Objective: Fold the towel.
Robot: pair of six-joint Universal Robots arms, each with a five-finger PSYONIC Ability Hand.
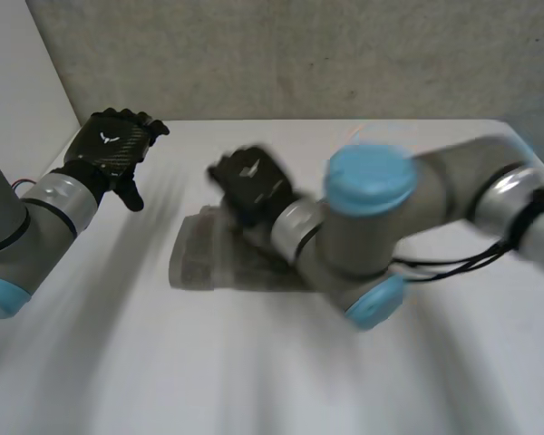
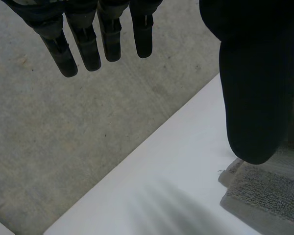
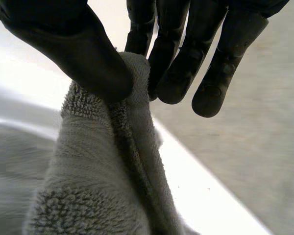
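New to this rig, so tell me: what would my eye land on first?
The right robot hand pinches a bunched grey towel between thumb and fingers, over the middle of the table. The left robot hand hangs open by its far left corner, holding nothing.

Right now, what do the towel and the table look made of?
The towel: grey terry cloth, likely cotton; looped, nubby pile and soft folds, matte. The table: smooth, white, hard top, perhaps laminate or painted board; no grain shows, so I cannot tell which.
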